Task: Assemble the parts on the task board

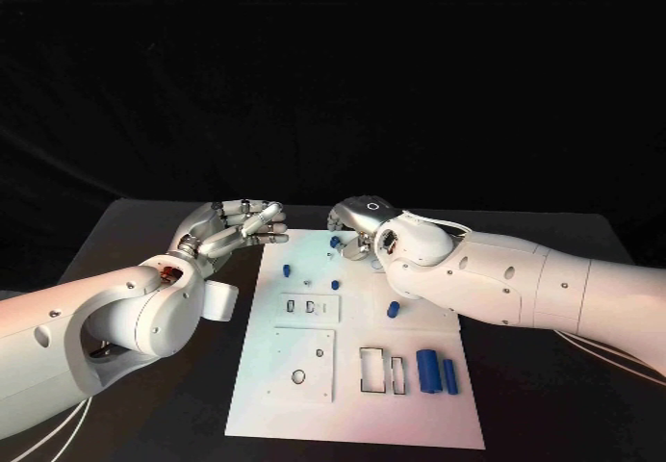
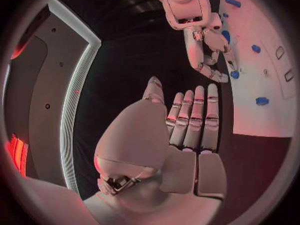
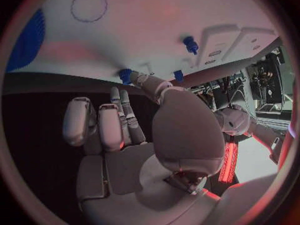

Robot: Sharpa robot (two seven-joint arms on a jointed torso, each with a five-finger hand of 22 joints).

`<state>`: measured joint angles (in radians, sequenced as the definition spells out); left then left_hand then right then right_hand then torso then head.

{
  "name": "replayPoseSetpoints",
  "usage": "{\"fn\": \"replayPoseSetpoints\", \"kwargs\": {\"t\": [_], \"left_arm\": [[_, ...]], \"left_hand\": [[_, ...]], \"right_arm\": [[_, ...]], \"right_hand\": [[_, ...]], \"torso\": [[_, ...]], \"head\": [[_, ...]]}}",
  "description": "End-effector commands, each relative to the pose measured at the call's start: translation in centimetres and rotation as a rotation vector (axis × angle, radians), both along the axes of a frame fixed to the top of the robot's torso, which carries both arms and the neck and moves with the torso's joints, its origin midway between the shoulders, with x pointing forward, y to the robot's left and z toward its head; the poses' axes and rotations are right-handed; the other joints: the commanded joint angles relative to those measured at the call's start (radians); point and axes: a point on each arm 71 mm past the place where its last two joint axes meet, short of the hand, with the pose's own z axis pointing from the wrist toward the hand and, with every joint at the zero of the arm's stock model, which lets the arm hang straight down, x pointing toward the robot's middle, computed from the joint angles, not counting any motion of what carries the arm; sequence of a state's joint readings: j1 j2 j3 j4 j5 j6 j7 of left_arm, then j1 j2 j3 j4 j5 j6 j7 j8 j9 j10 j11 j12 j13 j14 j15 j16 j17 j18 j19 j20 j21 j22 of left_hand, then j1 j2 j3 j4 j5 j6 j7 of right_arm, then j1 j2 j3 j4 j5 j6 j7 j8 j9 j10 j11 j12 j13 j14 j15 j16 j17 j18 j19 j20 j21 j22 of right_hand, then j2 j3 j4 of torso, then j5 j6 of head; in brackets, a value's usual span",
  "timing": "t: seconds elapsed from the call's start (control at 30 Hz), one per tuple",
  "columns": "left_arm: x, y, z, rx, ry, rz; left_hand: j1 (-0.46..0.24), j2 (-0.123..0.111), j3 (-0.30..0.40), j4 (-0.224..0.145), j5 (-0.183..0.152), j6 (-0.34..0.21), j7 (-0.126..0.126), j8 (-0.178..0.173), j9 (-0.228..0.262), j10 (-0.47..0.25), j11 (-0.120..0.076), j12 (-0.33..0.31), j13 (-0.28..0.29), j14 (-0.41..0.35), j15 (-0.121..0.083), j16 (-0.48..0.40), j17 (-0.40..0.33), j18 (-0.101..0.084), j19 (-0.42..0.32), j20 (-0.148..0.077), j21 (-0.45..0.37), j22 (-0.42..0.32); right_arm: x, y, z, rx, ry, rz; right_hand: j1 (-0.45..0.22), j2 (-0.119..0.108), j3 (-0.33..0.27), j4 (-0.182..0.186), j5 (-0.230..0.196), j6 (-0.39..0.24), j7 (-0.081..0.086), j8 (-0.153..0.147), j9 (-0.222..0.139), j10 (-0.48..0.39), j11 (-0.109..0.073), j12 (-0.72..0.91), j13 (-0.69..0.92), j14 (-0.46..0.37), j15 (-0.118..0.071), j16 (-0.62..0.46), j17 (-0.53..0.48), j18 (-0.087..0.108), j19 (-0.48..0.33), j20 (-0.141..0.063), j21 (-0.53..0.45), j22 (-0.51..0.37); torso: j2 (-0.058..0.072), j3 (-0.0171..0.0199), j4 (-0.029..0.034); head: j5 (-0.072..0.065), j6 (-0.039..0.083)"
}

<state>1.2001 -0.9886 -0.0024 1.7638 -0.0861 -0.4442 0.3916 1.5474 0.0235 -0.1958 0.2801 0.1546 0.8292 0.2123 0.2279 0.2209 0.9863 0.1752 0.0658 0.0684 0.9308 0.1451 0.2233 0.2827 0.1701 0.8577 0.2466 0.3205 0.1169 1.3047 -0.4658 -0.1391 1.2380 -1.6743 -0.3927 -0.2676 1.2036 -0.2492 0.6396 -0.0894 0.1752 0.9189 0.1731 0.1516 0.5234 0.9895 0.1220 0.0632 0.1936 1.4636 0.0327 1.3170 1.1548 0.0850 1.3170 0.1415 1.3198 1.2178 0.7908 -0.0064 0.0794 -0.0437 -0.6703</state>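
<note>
Board (image 1: pixel 298 385): white, mid-tabletop (image 1: pixel 153 226). Progress, judged: early. Small parts (image 1: pixel 395 309) loose or standing on far half; two long parts (image 1: pixel 437 371) lying beside empty slot (image 1: pixel 377 371) on near half. Left hand (image 1: pixel 239 228): at board's far left corner, fingers apart, holding nothing. Right hand (image 1: pixel 364 226): over far edge, fingers touching part (image 3: pixel 125 75); grip unclear. Open room: tabletop both sides of board.

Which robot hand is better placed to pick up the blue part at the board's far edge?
Probably the right robot hand: its fingertips hang over the task board close by that blue part. The left robot hand is open, beside the board's far corner.
</note>
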Motion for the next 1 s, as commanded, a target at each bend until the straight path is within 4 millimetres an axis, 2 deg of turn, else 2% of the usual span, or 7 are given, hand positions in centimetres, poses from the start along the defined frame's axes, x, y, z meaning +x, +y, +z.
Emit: {"fn": "replayPoseSetpoints", "kwargs": {"t": [0.03,0.43,0.63,0.7,0.77,0.83,1.0], "left_arm": [[0.0,-0.2,0.2,-0.011,-0.005,-0.022],[0.2,0.5,0.1,-0.006,-0.006,-0.008],[0.4,0.6,0.1,-0.005,-0.004,-0.005],[0.4,0.6,0.0,-0.005,-0.004,-0.005],[0.5,0.7,0.0,-0.005,-0.004,-0.005],[0.6,0.7,0.0,-0.005,-0.003,-0.005],[0.6,0.7,-0.1,-0.004,-0.002,-0.005]], "left_hand": [[0.001,0.007,-0.006,0.000,-0.004,-0.008,0.007,-0.004,0.001,-0.005,0.001,-0.002,-0.001,-0.007,0.000,-0.006,0.001,0.008,-0.001,0.001,0.000,-0.002],[0.002,0.008,-0.008,0.000,-0.005,-0.008,0.007,-0.004,0.002,-0.005,0.001,-0.002,0.000,-0.009,0.000,-0.007,0.002,0.008,-0.002,0.001,0.000,-0.002],[0.002,0.008,-0.009,0.000,-0.005,-0.008,0.007,-0.004,0.002,-0.006,0.001,-0.002,0.000,-0.009,0.000,-0.007,0.002,0.008,-0.002,0.001,-0.001,-0.002],[0.002,0.008,-0.009,0.000,-0.005,-0.008,0.007,-0.004,0.002,-0.006,0.001,-0.002,0.000,-0.009,0.000,-0.007,0.002,0.008,-0.002,0.001,-0.001,-0.002],[0.002,0.008,-0.009,0.000,-0.005,-0.008,0.007,-0.004,0.002,-0.006,0.001,-0.002,0.000,-0.009,0.000,-0.007,0.002,0.008,-0.002,0.001,-0.001,-0.002],[0.003,0.008,-0.010,-0.001,-0.005,-0.008,0.006,-0.004,0.003,-0.006,0.000,-0.002,0.000,-0.010,0.000,-0.008,0.003,0.008,-0.002,0.001,-0.001,-0.002],[0.003,0.008,-0.010,-0.001,-0.005,-0.008,0.006,-0.004,0.003,-0.006,0.000,-0.002,0.000,-0.010,0.000,-0.008,0.003,0.008,-0.002,0.001,-0.001,-0.002]], "right_arm": [[-0.2,-0.2,0.0,-0.004,0.002,0.012],[-2.7,-5.9,1.7,0.131,0.028,-0.034],[-3.3,-9.7,2.6,0.205,0.116,-0.116],[-3.3,-10.7,2.4,0.215,0.160,-0.146],[-3.1,-11.6,2.2,0.219,0.201,-0.175],[-2.8,-12.5,2.0,0.221,0.239,-0.206],[-2.2,-13.3,1.4,0.221,0.276,-0.243]], "right_hand": [[0.023,0.008,-0.048,0.003,-0.003,-0.011,-0.003,-0.013,-0.012,-0.021,0.002,0.007,-0.013,0.008,0.005,-0.005,-0.010,0.008,-0.011,0.003,-0.022,-0.020],[-0.012,-0.011,-0.059,0.045,-0.044,0.026,-0.008,-0.010,-0.032,0.138,-0.023,0.074,0.004,0.036,-0.013,0.054,0.059,-0.019,0.077,-0.014,0.053,0.090],[-0.043,-0.043,-0.078,0.063,-0.042,0.029,-0.043,-0.007,-0.025,0.346,-0.073,0.187,0.091,0.047,-0.052,0.091,0.106,-0.036,0.125,-0.045,0.109,0.166],[-0.037,-0.036,-0.133,0.055,-0.028,0.016,-0.055,-0.006,-0.011,0.348,-0.089,0.307,0.219,0.055,-0.068,0.114,0.140,-0.042,0.139,-0.065,0.126,0.189],[-0.011,-0.011,-0.195,0.072,-0.011,-0.012,-0.056,-0.005,0.022,0.315,-0.094,0.789,0.697,0.074,-0.070,0.174,0.243,-0.050,0.156,-0.055,0.144,0.218],[-0.001,-0.012,-0.253,0.114,0.002,-0.037,-0.046,-0.001,0.057,0.362,-0.072,1.136,1.025,0.092,-0.051,0.225,0.347,-0.052,0.169,-0.055,0.158,0.241],[0.016,-0.010,-0.269,0.137,0.012,-0.044,-0.039,0.004,0.080,0.416,-0.069,1.275,1.153,0.106,-0.047,0.252,0.413,-0.058,0.185,-0.047,0.175,0.264]], "torso": [[-0.001,0.0003,0.0010],[-0.006,0.0026,-0.0105],[-0.013,0.0056,-0.0194],[-0.015,0.0060,-0.0212],[-0.016,0.0066,-0.0239],[-0.017,0.0084,-0.0249],[-0.017,0.0094,-0.0237]], "head": [[0.001,0.004],[0.003,0.013],[-0.001,0.014],[-0.001,0.015],[0.000,0.015],[-0.002,0.014],[-0.003,0.014]]}}
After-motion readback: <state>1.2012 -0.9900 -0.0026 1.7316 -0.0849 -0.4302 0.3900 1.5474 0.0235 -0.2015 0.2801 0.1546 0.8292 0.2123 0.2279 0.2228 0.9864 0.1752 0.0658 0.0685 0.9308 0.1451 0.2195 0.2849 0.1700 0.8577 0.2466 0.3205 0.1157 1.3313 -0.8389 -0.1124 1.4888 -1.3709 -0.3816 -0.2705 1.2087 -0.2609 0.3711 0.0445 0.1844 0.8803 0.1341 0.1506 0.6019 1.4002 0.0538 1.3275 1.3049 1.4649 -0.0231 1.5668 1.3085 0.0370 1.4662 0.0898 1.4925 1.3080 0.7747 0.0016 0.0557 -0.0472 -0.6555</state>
